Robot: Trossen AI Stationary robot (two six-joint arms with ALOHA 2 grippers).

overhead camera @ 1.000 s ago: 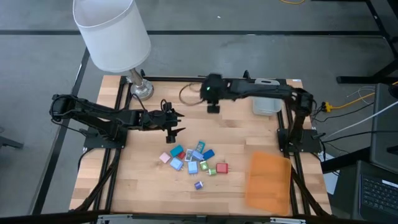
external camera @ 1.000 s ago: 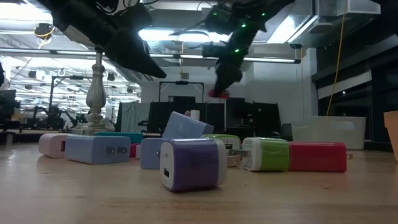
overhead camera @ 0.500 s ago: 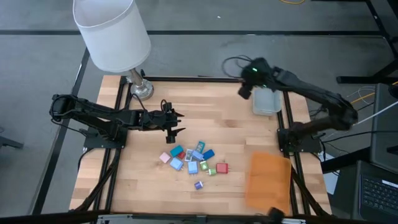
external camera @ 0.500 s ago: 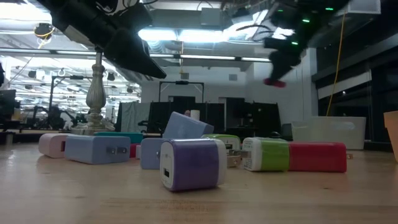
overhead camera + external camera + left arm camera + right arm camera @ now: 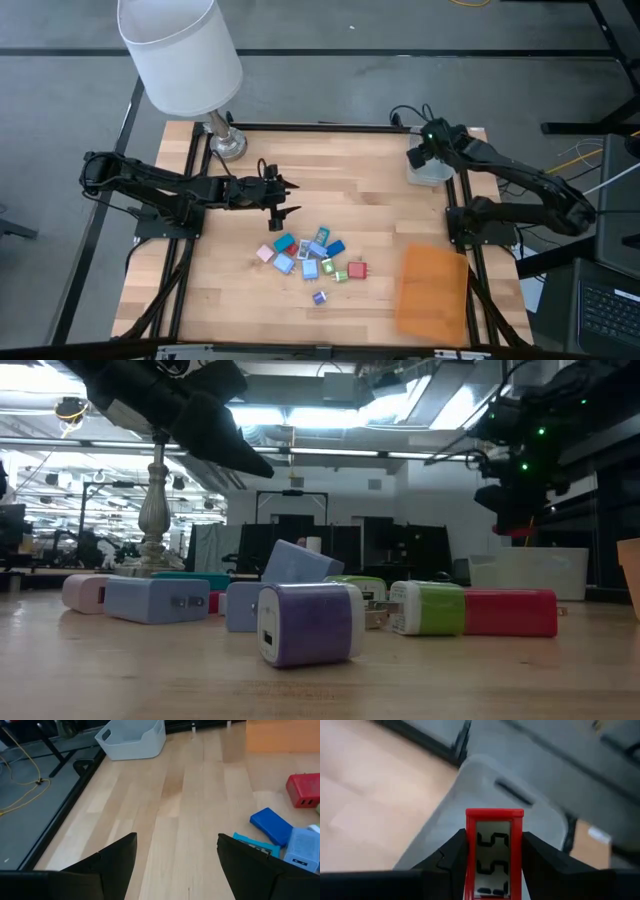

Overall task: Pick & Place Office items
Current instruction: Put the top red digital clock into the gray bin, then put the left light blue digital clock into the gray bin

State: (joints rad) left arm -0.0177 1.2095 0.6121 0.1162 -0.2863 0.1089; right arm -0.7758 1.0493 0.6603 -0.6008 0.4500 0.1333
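Right tool point(image 5: 494, 851) pinches a red block point(image 5: 494, 851) between its two fingers, its pale face with dark markings turned toward the wrist camera. Held upright and centred in the grip, the piece looks secure enough to be let go cleanly. Directly beyond and beneath the tool sits the grey tray point(image 5: 530, 815), so the carry appears to be nearing its drop: the block hangs above the tray's near wall rather than resting in it, not yet released. From above, this tool point(image 5: 420, 156) sits over the tray point(image 5: 432, 172) at the table's far right corner.

Well away from that tool, the remaining office items point(image 5: 312, 257) lie clustered on the table point(image 5: 350, 190), some touching one another; a purple block point(image 5: 308, 623) sits slightly apart from the heap.

Left tool point(image 5: 176, 856) waits with its fingers spread wide and nothing between them, poised just beside the cluster, probably placed for the next pick. An orange bin stands near the right arm's base.
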